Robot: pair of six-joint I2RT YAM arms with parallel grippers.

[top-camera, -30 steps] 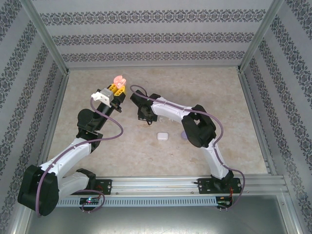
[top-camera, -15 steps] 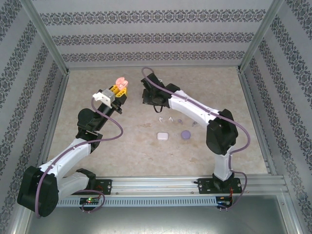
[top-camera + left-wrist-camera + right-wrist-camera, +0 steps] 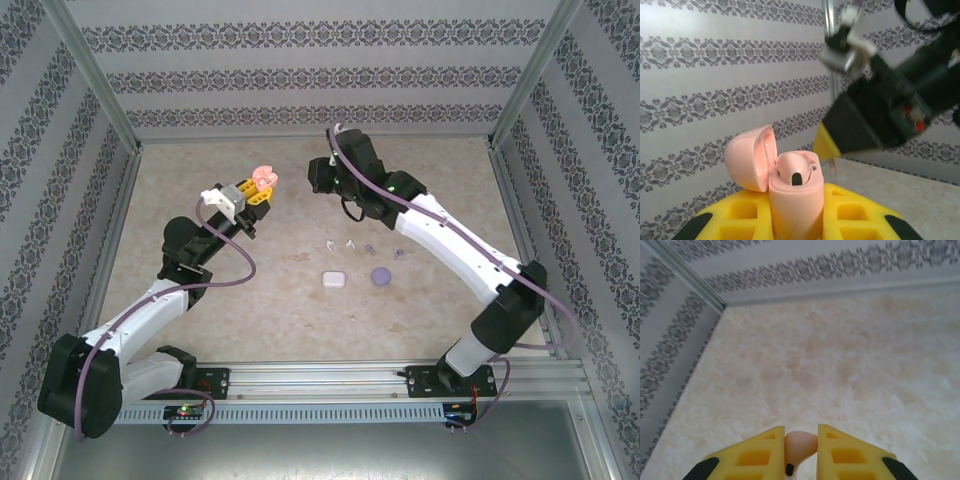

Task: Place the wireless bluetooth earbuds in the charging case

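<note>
Left gripper (image 3: 256,193) has its yellow jaws clamped on the lower body of the pink case (image 3: 796,205) and holds it upright, off the table (image 3: 200,300). The lid (image 3: 751,159) is flipped open and leans back to the left. One seated bud (image 3: 797,172) is in the case, in the left wrist view; I can't tell if the slot beside it is free.

Right gripper (image 3: 801,436) is up in the air just right of the case, a blurry dark shape in the left wrist view. Its jaws are pinching the pink bud (image 3: 800,445) between the tips, with the bud's rounded head poking up between them.

The rest lies on the table, nearer the arm bases than the case and to its right:
- the white buds (image 3: 330,243)
- the purple buds (image 3: 369,248), a bit further right
- the white case (image 3: 334,279) and the purple case (image 3: 381,274), side by side, closed as far as I can see
</note>
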